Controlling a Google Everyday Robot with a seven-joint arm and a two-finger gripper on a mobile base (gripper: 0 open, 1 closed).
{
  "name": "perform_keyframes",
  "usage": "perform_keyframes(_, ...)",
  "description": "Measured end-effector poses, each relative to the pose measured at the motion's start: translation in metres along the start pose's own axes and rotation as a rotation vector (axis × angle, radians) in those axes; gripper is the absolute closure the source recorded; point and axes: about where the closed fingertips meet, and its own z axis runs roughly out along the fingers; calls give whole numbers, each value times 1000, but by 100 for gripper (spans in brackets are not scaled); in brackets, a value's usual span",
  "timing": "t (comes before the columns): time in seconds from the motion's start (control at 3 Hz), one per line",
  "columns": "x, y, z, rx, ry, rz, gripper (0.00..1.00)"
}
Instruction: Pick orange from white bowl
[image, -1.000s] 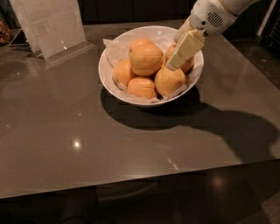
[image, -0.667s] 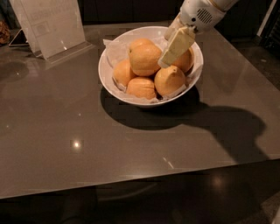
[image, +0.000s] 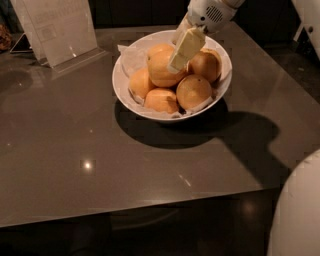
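The white bowl (image: 125, 90) stands on the dark grey table, lined with crinkled white paper and holding several oranges. The orange (image: 161, 70), the biggest one, sits on top of the pile left of centre. My gripper (image: 179, 56) comes down from the upper right on a white wrist, and its cream tip hangs at the right side of that orange, over the middle of the bowl. I cannot tell if it touches the fruit. Smaller oranges lie around it, one at the front right (image: 194, 91) and one at the front (image: 161, 101).
A clear acrylic sign stand (image: 57, 30) holding a paper sheet stands at the table's back left. The table's front edge (image: 150, 205) runs across the lower part of the view. A white rounded robot part (image: 300, 210) fills the lower right corner.
My gripper has moved left across the bowl, from over the right-hand oranges to the right side of the top orange. The bowl and fruit have not moved.
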Motion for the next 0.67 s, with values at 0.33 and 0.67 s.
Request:
perform_keyframes(0.33,-3,-3,12,-28,3,4,29)
perform_keyframes(0.67,-1,0,29,-75,9,19,28)
